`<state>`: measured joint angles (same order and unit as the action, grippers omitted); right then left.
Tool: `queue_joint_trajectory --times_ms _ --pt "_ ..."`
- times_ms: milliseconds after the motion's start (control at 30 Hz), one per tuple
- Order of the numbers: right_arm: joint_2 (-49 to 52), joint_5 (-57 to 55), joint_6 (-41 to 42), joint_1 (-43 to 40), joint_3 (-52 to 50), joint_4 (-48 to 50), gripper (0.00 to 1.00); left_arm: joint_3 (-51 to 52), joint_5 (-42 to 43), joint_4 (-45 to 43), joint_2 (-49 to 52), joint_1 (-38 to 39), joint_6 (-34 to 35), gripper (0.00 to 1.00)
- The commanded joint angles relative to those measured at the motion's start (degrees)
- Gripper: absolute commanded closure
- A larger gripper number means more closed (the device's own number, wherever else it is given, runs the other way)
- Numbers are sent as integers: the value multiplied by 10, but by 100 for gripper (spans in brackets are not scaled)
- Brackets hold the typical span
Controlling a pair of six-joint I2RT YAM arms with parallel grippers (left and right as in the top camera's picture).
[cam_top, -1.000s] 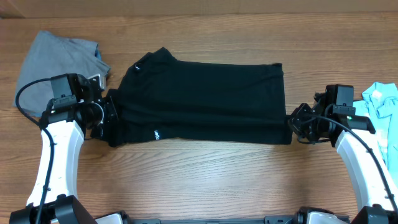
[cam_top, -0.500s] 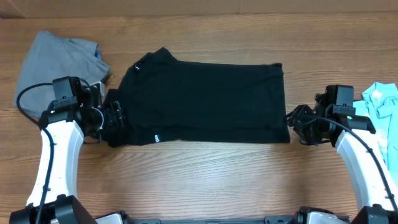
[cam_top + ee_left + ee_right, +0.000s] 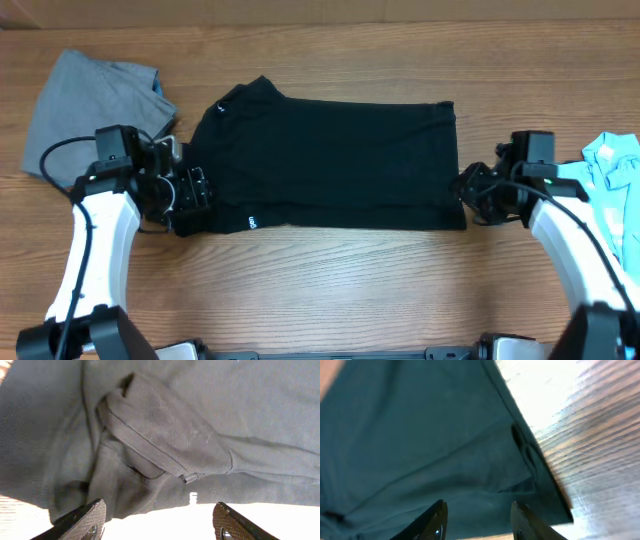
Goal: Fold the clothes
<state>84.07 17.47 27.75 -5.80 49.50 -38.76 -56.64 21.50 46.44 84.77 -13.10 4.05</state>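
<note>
- Item: black short-sleeved cloth shirt [image 3: 330, 165], laid as a long flat band across the middle of the wooden table [image 3: 330, 290]. The collar end is to the robot's left and the hem end to its right. Small white lettering [image 3: 252, 221] sits near the front edge.
- Left gripper [image 3: 192, 188]: at the shirt's left end, over the bunched sleeve [image 3: 165, 430]. The wrist view shows its fingertips [image 3: 85, 519] wide apart with nothing clamped between them; the cloth lies beyond them.
- Right gripper [image 3: 472, 193]: at the shirt's lower right corner, hovering a little above the edge. Its fingertips [image 3: 434, 517] are parted, though less widely, and no cloth is seen pinched between them.
- Change noted: a second ago both pairs of jaws were pinched shut on the shirt's two ends. Both have since let go, and the left gripper has edged in over the sleeve. The shirt's outline is barely altered.
- Reading: the lengthwise fold appears laid and released. The left sleeve area remains lumpy, so it probably needs tidying or a further crosswise fold.
- Other stock: a crumpled grey cloth garment [image 3: 85, 105] at the far left, and a light-blue cloth garment [image 3: 615, 160] at the right edge. Both lie apart from the shirt and are not yet folded.
</note>
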Motion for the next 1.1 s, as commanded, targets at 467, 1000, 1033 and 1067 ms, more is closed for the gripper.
queue_joint_trajectory --times_ms 467,1000,1033,1067 --pt "117 32 30 1 0 30 46 8 15 -32 26 4 -2 29" --pt "92 37 38 -3 57 -30 88 8 15 -33 26 4 -2 28" --pt "91 37 38 -3 62 -30 89 8 15 -34 26 4 -2 28" --pt "91 40 38 -3 68 -29 89 8 15 -35 26 4 -2 28"
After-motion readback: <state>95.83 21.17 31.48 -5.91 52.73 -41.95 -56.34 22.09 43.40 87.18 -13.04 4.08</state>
